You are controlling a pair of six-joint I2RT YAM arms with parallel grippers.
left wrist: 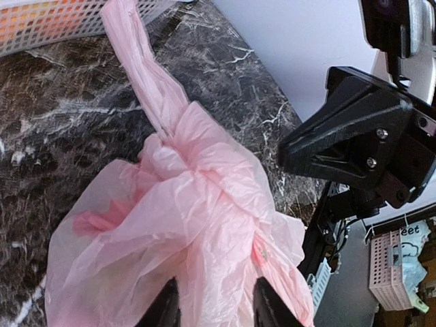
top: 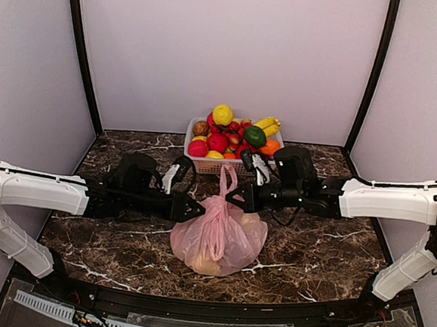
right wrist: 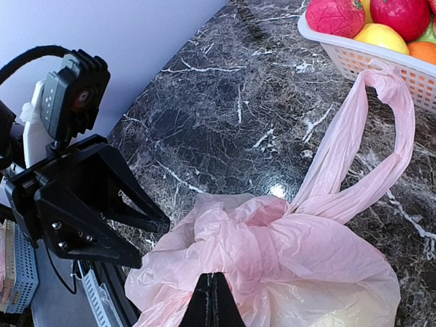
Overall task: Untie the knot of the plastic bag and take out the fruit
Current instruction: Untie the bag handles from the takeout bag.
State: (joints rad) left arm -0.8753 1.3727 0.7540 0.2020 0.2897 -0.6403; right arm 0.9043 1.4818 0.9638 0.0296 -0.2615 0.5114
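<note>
We are finding the knot tied, with both sets of fingers at the bag.

From the top view, we are seeing the plastic bag sitting mid-desk, just in front of the white basket. Its knot is lying between the left gripper and the right gripper, and pale fruit is showing through the film. On the left wrist view, we are noting the fingers standing partly apart, with pink film lying between them but not clamped. On the right wrist view, we are recording the fingers pressed fully together, tips touching the film just below the knot; we cannot tell whether any film is pinched. One handle loop is reaching up to the basket's front wall.
</note>
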